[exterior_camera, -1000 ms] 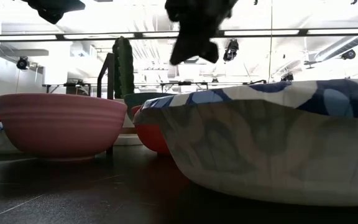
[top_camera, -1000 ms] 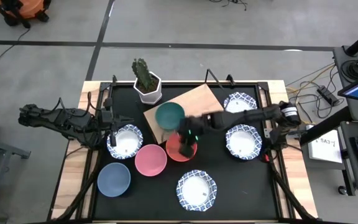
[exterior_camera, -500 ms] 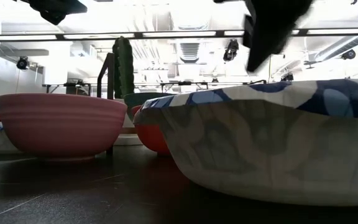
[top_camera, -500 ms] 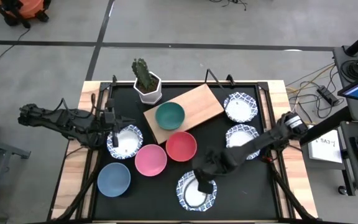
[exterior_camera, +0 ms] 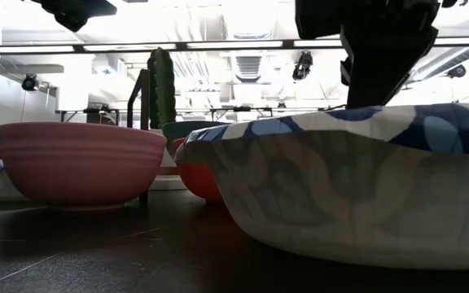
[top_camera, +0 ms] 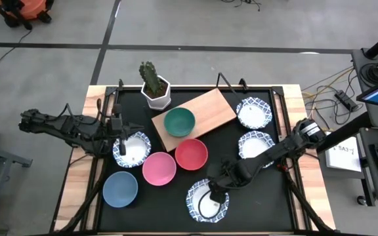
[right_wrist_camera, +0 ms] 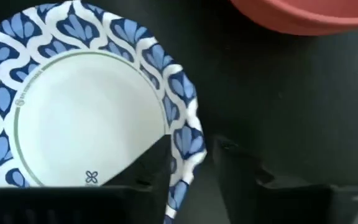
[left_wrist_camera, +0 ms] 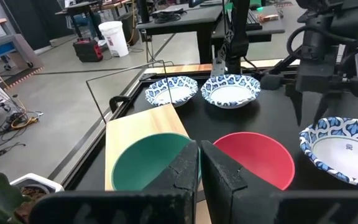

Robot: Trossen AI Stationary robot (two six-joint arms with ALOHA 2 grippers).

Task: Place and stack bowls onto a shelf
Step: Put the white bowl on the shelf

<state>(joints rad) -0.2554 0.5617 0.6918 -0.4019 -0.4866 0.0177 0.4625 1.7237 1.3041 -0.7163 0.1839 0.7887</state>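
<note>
Black surface [top_camera: 274, 190] carried the loose bowls, with the shelf [top_camera: 205, 111] lying diagonally near the back beside a cactus pot [top_camera: 156, 92]. Within the last second the right claw [top_camera: 215, 191] had swung from over the red bowl [top_camera: 191, 154] at the shelf's front edge down to the near patterned bowl [top_camera: 208, 200], then settled lower onto its rim. Right wrist view showed the fingers [right_wrist_camera: 157, 158] parted and straddling that scalloped rim, one inside, one outside, not yet closed on it. So the red bowl got skipped; likely next pick was this patterned one. Only the green bowl [top_camera: 179, 122] sat on the shelf; pink bowl [top_camera: 159, 168] and blue bowl [top_camera: 120, 189] were still off it. Left claw [top_camera: 119, 136] waited over the left patterned bowl [top_camera: 132, 148], fingers nearly together, holding nothing.
</note>
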